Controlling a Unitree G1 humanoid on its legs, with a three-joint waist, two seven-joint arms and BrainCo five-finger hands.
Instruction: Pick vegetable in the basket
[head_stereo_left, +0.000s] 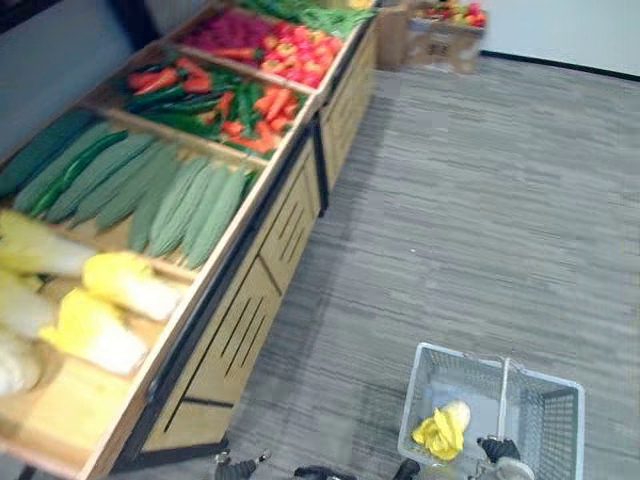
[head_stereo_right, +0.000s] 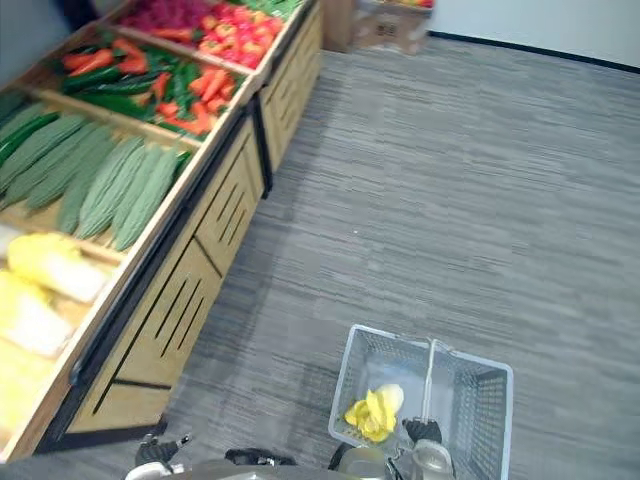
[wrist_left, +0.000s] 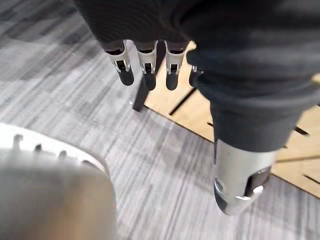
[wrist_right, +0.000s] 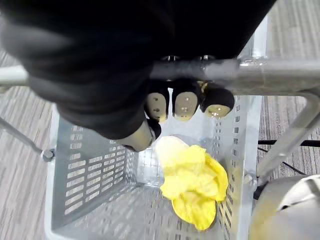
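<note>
Lying in the grey basket (wrist_right: 85, 165), leafy yellow cabbage (wrist_right: 195, 185), one end pale

The right hand (wrist_right: 184, 104) curls round the handle (wrist_right: 280, 75) of the basket (wrist_right: 85, 170), a yellow cabbage (wrist_right: 192, 185) inside.

Nothing legible on screen right now: no lettering, numbers or signs on the wooden produce stand (head_stereo_left: 262, 300), and none on the grey wire basket (head_stereo_left: 548, 420). The cardboard box (head_stereo_left: 440, 45) at the far end of the stand is too small and blurred to read.
</note>
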